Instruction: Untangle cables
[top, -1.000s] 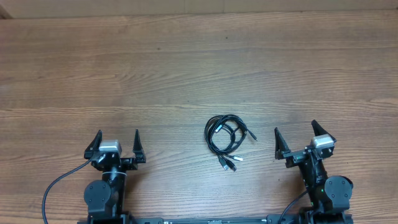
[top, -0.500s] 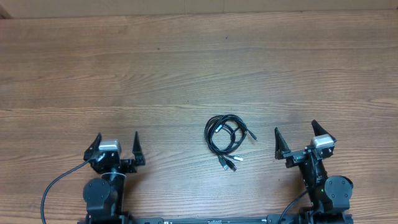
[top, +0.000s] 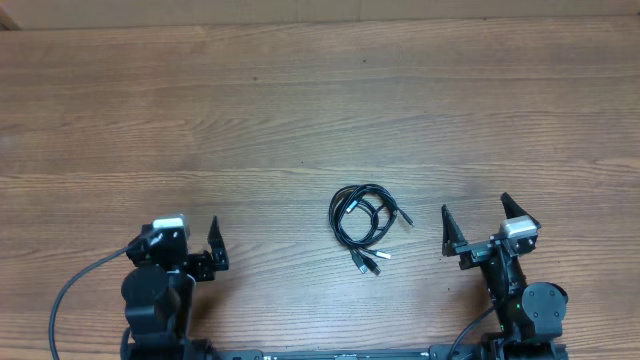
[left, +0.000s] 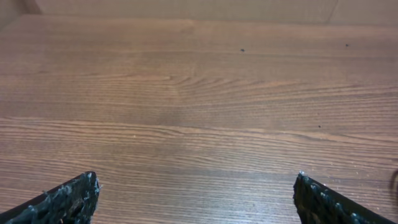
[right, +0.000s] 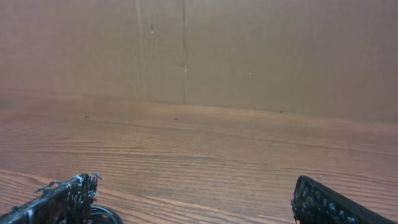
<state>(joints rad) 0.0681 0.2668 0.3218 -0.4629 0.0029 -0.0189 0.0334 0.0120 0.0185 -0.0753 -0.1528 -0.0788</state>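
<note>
Overhead shot has the cables (top: 365, 222) sitting in one small coiled bundle on the table (top: 300, 90), a bit right of centre and toward the near side. They're between the two arms and touching neither, closer to the right gripper (top: 474, 210) than the left gripper (top: 175, 238). Both grippers have their fingers spread wide with nothing in them, and the wrist views back that up. What I'd worry about: the cords are thin and lie flat on the wood, so a grab could easily scoop up several strands at once, or just scrape the table and miss. And if one arm yanks an end while the loop isn't pinned, the whole bundle probably drags along or cinches tighter instead of coming apart. As for how it lies, the long axis runs roughly far to near. The round loop is at the far end, most of the plugs (top: 368, 262) poke out the near end, and one stray end sticks off to the right.
</note>
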